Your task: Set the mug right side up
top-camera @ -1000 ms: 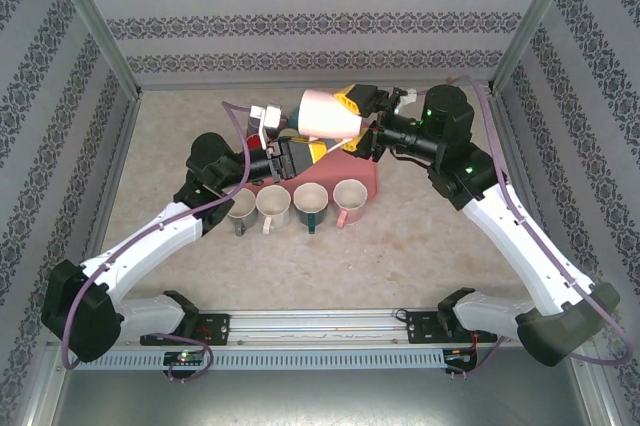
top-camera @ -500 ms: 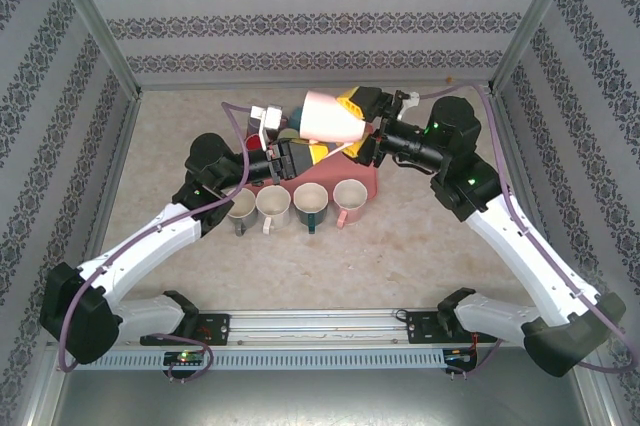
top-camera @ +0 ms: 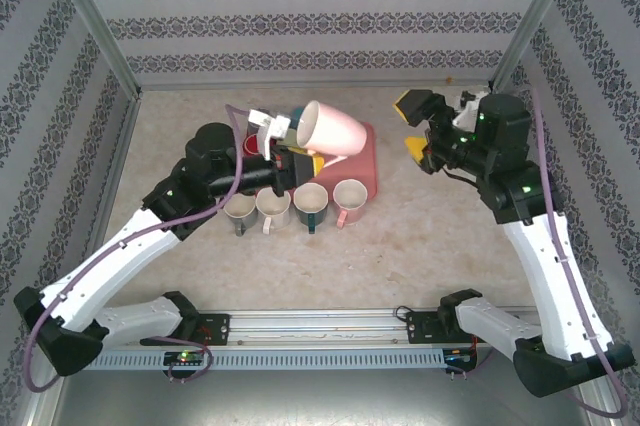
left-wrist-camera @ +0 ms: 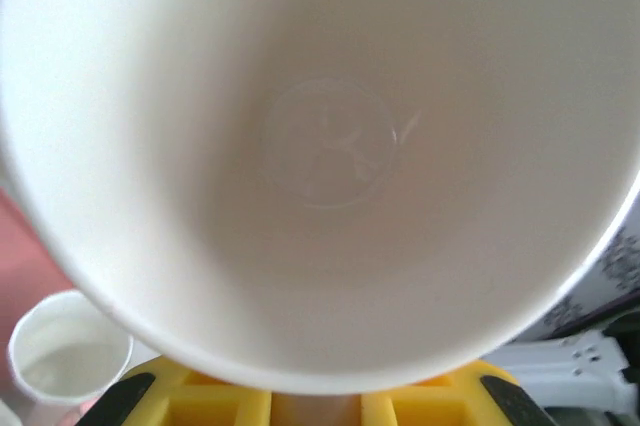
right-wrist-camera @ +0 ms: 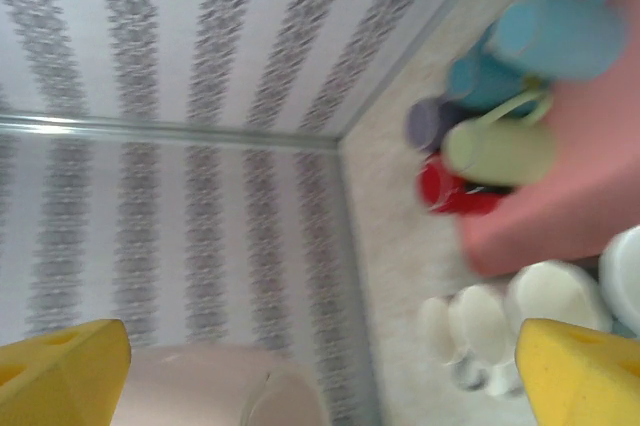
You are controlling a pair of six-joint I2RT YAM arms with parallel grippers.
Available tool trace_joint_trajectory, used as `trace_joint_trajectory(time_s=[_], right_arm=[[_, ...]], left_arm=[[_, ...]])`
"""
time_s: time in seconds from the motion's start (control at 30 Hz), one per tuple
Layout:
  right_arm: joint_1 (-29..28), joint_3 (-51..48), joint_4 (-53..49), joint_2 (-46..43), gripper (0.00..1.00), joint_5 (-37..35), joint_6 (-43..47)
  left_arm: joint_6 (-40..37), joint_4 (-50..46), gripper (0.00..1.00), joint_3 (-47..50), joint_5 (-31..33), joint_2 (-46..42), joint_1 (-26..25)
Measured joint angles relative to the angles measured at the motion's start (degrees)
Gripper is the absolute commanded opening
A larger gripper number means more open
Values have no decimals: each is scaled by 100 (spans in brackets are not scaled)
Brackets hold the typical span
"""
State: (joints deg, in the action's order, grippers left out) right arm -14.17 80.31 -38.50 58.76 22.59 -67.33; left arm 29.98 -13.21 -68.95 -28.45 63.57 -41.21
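Pulled away rightward since a second ago, the right gripper (top-camera: 412, 127) is hanging with its claw spread apart. At the overhead view's centre, the left gripper (top-camera: 296, 158) is clamping the pink mug (top-camera: 335, 131), which is tilting sideways above the pink tray (top-camera: 372, 168); setting it upright is still remaining. Four mugs (top-camera: 292, 203) are crowding just below. In the left wrist view, the mug's inside is facing the lens. In the blurred right wrist view, yellow fingers (right-wrist-camera: 60, 366) are standing wide apart, with possibly the mug at the bottom edge.

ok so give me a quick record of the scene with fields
pink mug: tilted on its side, mouth toward the left wrist camera, over the pink tray
left gripper: shut on the mug's handle
right gripper: open, empty, apart from the mug
row of mugs: four upright, in front of the tray
task: not yet done
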Motion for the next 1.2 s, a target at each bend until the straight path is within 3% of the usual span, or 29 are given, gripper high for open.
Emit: trace_joint_trajectory(time_s=[0.23,0.57,0.83,1.2], right_arm=[[286,695,-1434,-98,98,-1172,1576],[507,1650,-2691,-468,98,-2813,2444],[507,1545,-3069,-909,98,-3285,2503],[507,638,-3204,-1121,98,-3217,2208]], left_arm=[[-518,-1801,0,-1084,1845,1047,-1329],[-330,-2531,0,-2472,3545,3226,-2374],[542,-3014,0,-3755,4715,4780,-2745],[1488,-3757,0,-4865,5053,6194,-2767]])
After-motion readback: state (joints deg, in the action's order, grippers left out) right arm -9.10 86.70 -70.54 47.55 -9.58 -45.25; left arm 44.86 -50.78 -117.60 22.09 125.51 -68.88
